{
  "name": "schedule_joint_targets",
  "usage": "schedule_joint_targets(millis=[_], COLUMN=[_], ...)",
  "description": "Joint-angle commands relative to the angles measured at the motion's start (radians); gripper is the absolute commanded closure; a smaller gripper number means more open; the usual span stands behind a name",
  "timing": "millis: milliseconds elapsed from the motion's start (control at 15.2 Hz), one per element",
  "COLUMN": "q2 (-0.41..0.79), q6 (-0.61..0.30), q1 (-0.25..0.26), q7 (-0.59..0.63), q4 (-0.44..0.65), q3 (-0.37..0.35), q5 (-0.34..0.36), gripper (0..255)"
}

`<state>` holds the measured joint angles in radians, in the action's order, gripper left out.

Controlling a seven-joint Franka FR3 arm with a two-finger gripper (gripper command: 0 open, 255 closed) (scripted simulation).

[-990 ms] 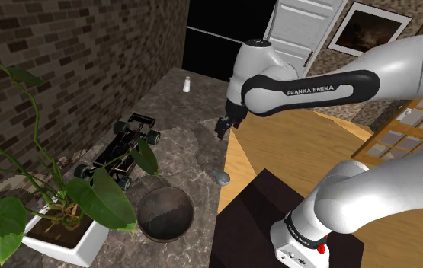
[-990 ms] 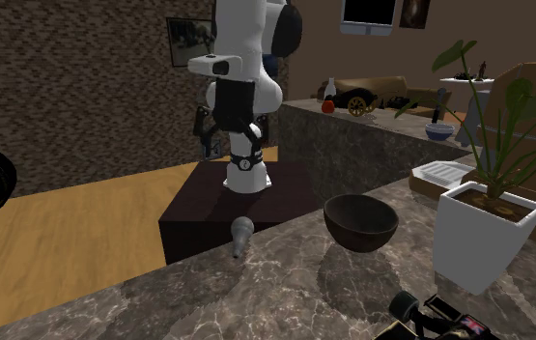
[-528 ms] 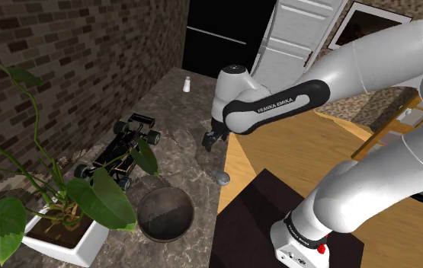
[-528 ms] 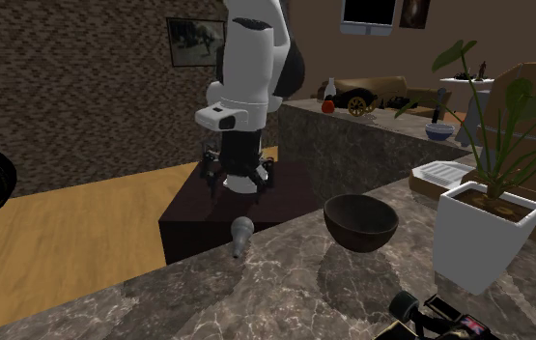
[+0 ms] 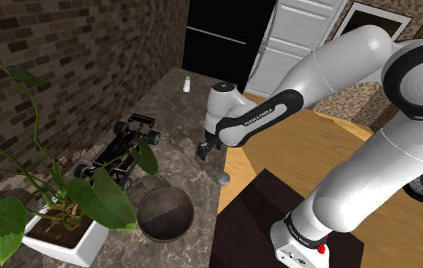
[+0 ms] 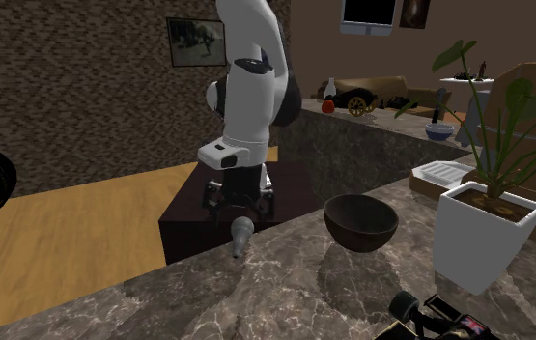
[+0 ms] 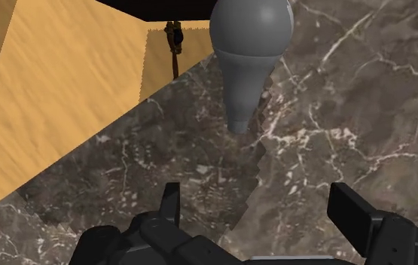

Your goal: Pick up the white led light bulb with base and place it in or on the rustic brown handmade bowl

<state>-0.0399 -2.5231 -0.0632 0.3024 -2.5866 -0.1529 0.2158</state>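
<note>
Gripper (image 7: pixel 260 203) is wide open and empty, hanging over the marble counter (image 7: pixel 335 113) just short of the bulb (image 7: pixel 246 45). The grey bulb lies on its side right at the counter's edge. The bowl (image 5: pixel 142 205) is well apart, to the shoulder view's left and nearer. Risk: a finger clipping the round body could roll it off onto the wood floor (image 7: pixel 64 75). In the second exterior view the fingers merge with the dark stand (image 6: pixel 186 222), so height is unclear.

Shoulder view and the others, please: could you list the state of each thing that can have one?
Bulb: lying on its side, unheld.
Bowl: upright, empty.
Gripper: open, holding nothing.
Toy car: upright on its wheels.
Plant: upright in its pot.
</note>
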Motion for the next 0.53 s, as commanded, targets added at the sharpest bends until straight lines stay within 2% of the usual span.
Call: schedule_joint_targets(millis=[0, 462], q2=[0.026, 0.034], q6=[-0.029, -0.038], q1=[-0.005, -0.006], q7=[0.01, 0.014], q4=[-0.004, -0.005], q3=[0.003, 0.004], q5=[0.017, 0.022], gripper=[0, 0])
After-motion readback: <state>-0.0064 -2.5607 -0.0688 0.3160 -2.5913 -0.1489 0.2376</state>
